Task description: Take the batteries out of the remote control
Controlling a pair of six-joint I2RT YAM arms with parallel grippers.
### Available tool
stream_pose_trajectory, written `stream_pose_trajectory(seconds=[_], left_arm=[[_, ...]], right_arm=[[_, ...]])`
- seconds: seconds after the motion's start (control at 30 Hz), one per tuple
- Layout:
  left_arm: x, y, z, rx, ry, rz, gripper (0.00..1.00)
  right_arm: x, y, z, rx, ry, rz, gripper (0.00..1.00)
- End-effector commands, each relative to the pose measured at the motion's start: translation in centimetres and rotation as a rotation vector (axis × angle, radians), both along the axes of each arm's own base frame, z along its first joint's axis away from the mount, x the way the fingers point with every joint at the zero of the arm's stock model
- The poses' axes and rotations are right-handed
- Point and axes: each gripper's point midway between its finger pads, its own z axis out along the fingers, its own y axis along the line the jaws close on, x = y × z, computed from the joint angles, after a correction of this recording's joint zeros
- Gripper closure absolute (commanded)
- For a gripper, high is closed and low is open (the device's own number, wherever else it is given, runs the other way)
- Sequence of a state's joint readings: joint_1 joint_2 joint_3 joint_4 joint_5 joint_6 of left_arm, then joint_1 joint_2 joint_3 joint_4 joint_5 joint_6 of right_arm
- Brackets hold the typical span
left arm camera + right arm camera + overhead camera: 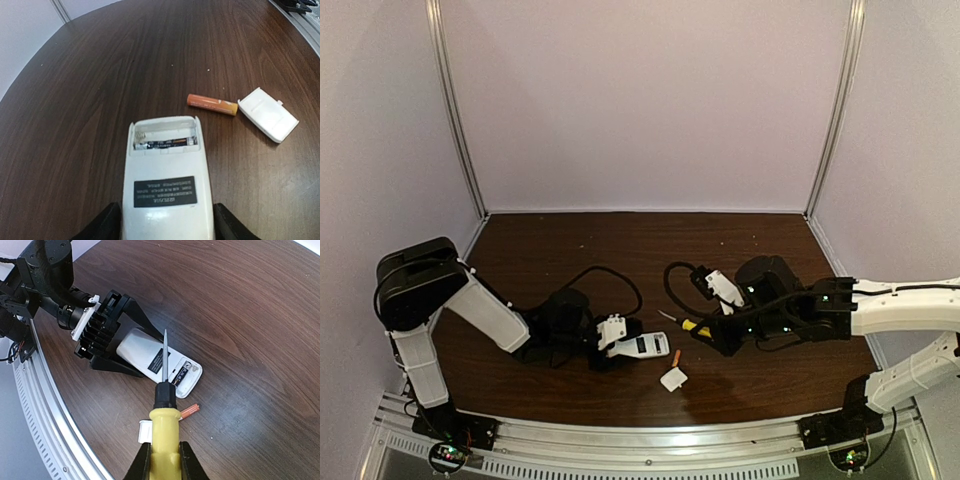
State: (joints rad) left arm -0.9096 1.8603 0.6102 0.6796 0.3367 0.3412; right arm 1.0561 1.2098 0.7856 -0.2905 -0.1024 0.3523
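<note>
The remote control (167, 170) lies back up on the table, white with a dark label and its battery bay open. My left gripper (167, 226) is shut on its near end, and one dark battery (167, 143) sits in the bay. An orange battery (212, 104) lies loose on the table just beyond the remote. My right gripper (165, 458) is shut on the yellow handle of a screwdriver (165, 435), whose shaft points over the remote (150, 356), above the bay. In the top view the remote (647, 346) lies between the left gripper (610, 338) and the right gripper (715, 335).
A small white square cover (268, 120) lies on the table next to the orange battery; it also shows in the top view (674, 379). Black cables loop behind both grippers. The metal rail (45, 405) runs along the table's near edge.
</note>
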Motion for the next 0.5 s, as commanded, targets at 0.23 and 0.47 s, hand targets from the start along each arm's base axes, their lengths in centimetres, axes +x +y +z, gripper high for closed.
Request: stream_pose_trajectory(seconds=[0.23, 0.47], left_arm=[[0.6, 0.8, 2.5, -0.081, -0.07, 0.044, 0.18], [2.1, 4.3, 6.9, -0.239, -0.214, 0.255, 0.03]], right_arm=[[-0.3, 0.4, 0.3, 0.037, -0.013, 0.014, 1.0], [-0.2, -0.5, 0.6, 0.029, -0.041, -0.002, 1.0]])
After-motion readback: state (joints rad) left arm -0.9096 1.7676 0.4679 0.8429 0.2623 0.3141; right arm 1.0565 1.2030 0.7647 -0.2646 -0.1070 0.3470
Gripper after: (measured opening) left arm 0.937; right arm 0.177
